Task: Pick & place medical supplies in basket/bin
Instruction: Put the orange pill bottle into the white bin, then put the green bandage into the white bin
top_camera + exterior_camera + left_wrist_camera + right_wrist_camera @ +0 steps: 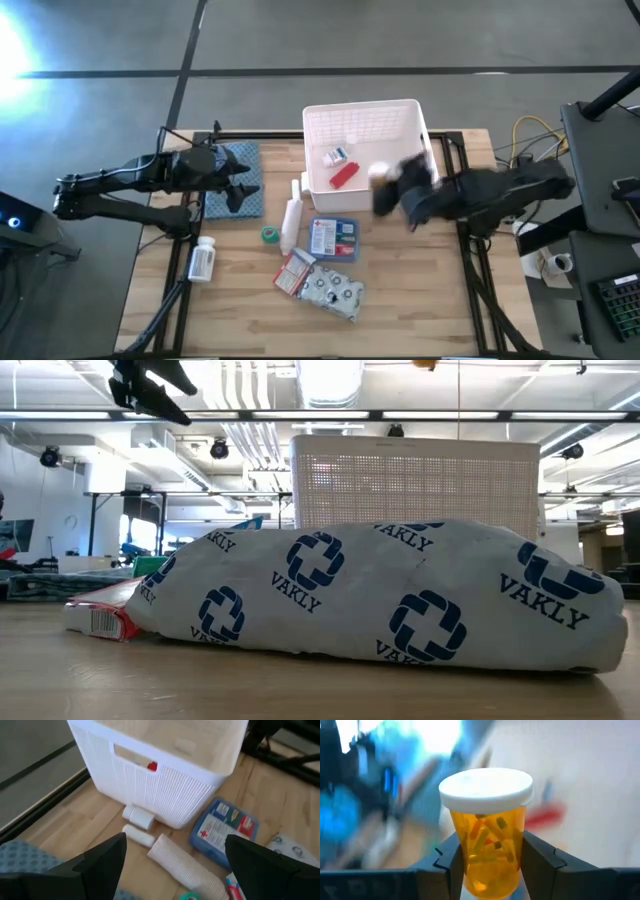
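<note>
— Wooden counter [420, 300] on a dark frame, grey floor all round it. What is the right arm doing?

— From the overhead camera, the right pincer [385, 190] sits at about three o'clock of the counter's middle, over the five o'clock edge of the white basket [360, 125]. Its own camera shows the two dark fingers [540, 862] clamped on an orange pill bottle [487, 850] with a white cap, held upright, coloured capsules inside.

— And the basket itself?

— It stands at twelve o'clock on the counter, lattice walls, handle slot in the left wall. Inside lie a red tube [343, 176] and a small blue-and-white box [336, 156], close together but I cannot tell if they touch.

— The left arm?

— The left pincer [238, 180] hovers at nine o'clock, above the blue-grey cloth [250, 158], fingers spread wide, holding nothing.

— What remains on the counter?

— A white pill bottle [202, 260] lies at about eight o'clock, well apart from the rest. A long white roll [291, 224] lies just at the basket's seven o'clock corner, with a small green roll [269, 235] beside it. The blue-white flat box [333, 239] is at six o'clock of the basket; below that a red-white packet [294, 272] and the silvery dotted pouch [335, 290] lie touching. The left wrist camera also shows two short white tubes [137, 825] against the basket's wall.

— Anything from table height?

— The pouch fills that view, printed "VAKLY", with the basket behind it.
</note>
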{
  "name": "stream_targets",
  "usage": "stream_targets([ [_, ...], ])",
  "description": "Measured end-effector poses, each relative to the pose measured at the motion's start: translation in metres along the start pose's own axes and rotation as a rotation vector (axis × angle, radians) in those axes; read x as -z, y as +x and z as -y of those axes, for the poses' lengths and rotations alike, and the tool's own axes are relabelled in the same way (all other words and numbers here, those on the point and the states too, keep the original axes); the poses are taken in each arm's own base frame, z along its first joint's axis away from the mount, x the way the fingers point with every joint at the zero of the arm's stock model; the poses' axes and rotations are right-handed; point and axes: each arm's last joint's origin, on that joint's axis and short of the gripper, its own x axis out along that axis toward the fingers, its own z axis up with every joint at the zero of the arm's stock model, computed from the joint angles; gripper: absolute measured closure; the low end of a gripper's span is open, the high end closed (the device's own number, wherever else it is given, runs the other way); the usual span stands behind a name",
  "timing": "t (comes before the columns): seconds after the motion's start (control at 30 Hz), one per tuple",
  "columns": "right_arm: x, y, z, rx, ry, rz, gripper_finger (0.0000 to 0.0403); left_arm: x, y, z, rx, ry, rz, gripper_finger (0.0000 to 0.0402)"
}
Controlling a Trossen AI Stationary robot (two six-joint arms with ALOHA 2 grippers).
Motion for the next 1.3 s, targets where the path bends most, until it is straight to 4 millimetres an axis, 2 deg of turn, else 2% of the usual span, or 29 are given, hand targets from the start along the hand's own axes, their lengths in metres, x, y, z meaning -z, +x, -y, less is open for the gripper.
stream_targets([
  [0.1, -0.03, -0.003, 0.016, 0.052, 0.035, 0.133, 0.026, 0.004, 0.004, -0.001, -0.021, 0.014, -0.055, 0.0085],
  [0.2, -0.049, 0.01, 0.03, 0.061, 0.023, 0.042, 0.0249, 0.012, 0.008, -0.003, -0.054, 0.034, -0.144, 0.0085],
  [0.3, -0.062, 0.028, 0.042, 0.045, 0.008, -0.08, 0.0219, 0.022, 0.012, -0.005, -0.102, -0.004, -0.257, 0.0085],
  [0.53, -0.07, 0.066, 0.052, 0.122, -0.124, -0.141, 0.0122, 0.043, 0.017, -0.011, -0.192, -0.233, -0.44, 0.0085],
  [0.7, -0.074, 0.079, 0.05, 0.144, -0.252, -0.157, 0.0077, 0.048, 0.014, -0.013, -0.269, -0.417, -0.477, 0.0085],
  [0.8, -0.077, 0.081, 0.045, 0.13, -0.368, -0.159, 0.0063, 0.047, 0.013, -0.009, -0.249, -0.43, -0.472, 0.0085],
  [0.9, -0.081, 0.082, 0.041, 0.112, -0.5, -0.158, 0.0058, 0.046, 0.016, 0.001, -0.16, -0.306, -0.46, 0.0085],
  [1.03, -0.083, 0.083, 0.038, 0.097, -0.656, -0.162, 0.0061, 0.051, 0.024, 0.022, 0.008, -0.003, -0.443, 0.0085],
  [1.13, -0.085, 0.082, 0.039, 0.095, -0.744, -0.166, 0.0066, 0.059, 0.038, 0.032, 0.064, 0.169, -0.453, 0.0085],
  [1.3, -0.086, 0.083, 0.04, 0.1, -0.757, -0.169, 0.0073, 0.079, 0.071, 0.04, 0.065, 0.329, -0.517, 0.0085],
])
